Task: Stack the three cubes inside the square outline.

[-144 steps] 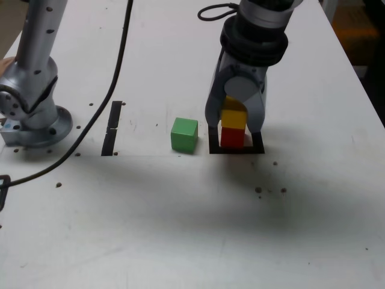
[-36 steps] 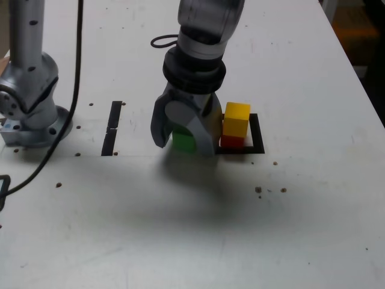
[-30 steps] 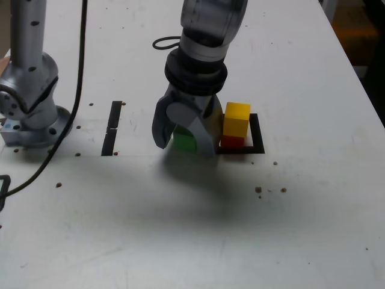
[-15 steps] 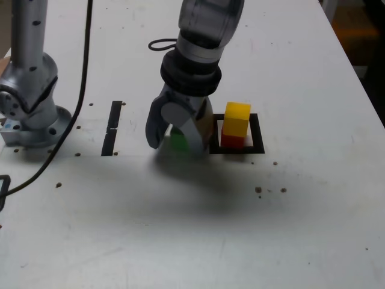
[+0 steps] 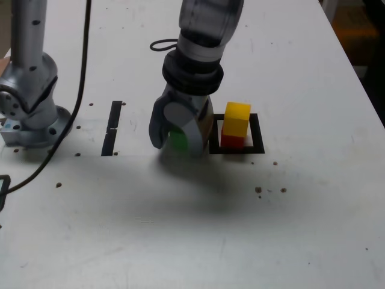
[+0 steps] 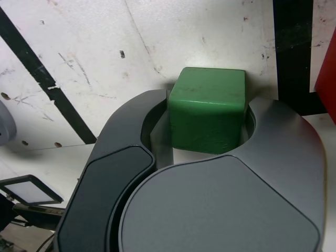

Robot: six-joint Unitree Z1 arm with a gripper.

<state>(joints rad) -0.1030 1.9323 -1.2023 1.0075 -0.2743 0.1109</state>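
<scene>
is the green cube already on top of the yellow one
No, the green cube sits on the table between the gripper jaws, beside the yellow cube.

Three cubes [image 5: 236,115], one square outline [image 5: 257,139]

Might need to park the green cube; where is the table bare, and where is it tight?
Bare: the wide near table in front of the outline, and the exterior view's right of it. Tight: between the tape strip and the yellow on red stack, where the gripper surrounds the green cube.
</scene>
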